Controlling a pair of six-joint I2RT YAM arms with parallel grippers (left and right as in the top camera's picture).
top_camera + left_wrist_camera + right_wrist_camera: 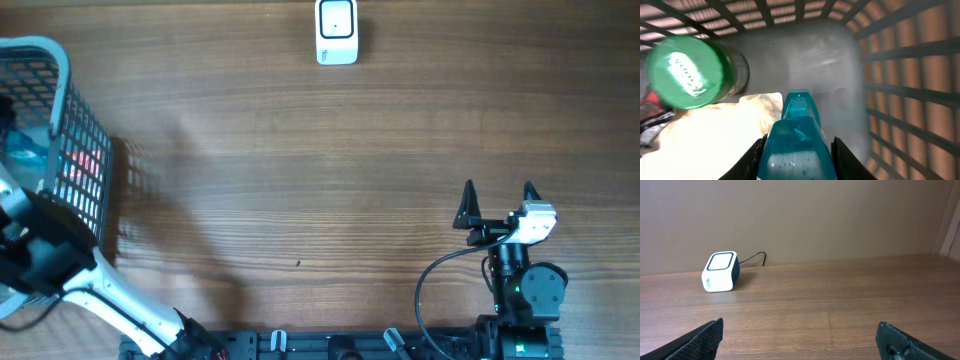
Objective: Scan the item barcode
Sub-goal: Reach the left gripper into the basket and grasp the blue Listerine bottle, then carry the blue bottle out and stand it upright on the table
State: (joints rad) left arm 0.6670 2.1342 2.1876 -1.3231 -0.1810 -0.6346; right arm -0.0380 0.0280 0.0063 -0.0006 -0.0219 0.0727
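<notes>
one translucent teal bottle (797,117), pinched by our left gripper (799,145), lies in one lattice basket (910,75); our right gripper (800,327) gapes wide; one boxy white scanner (720,271) stands far.

Overhead looks down; left wrist peers inside basket (910,75); right (low) shares scanner (720,271).

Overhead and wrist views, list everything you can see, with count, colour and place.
table: one, brown wood, under everything
basket: one, grey lattice, left edge
scanner: one, white with dark sides, far edge, centre
cable: one, black, behind scanner
green-lidded jar: one, green lid, in basket
teal bottle: one, translucent teal, in basket
pale packet: one, cream, in basket beside bottle
left gripper: one, black, in basket, fingers flanking teal bottle
right gripper: one, black, open, near right, holding nothing
</notes>
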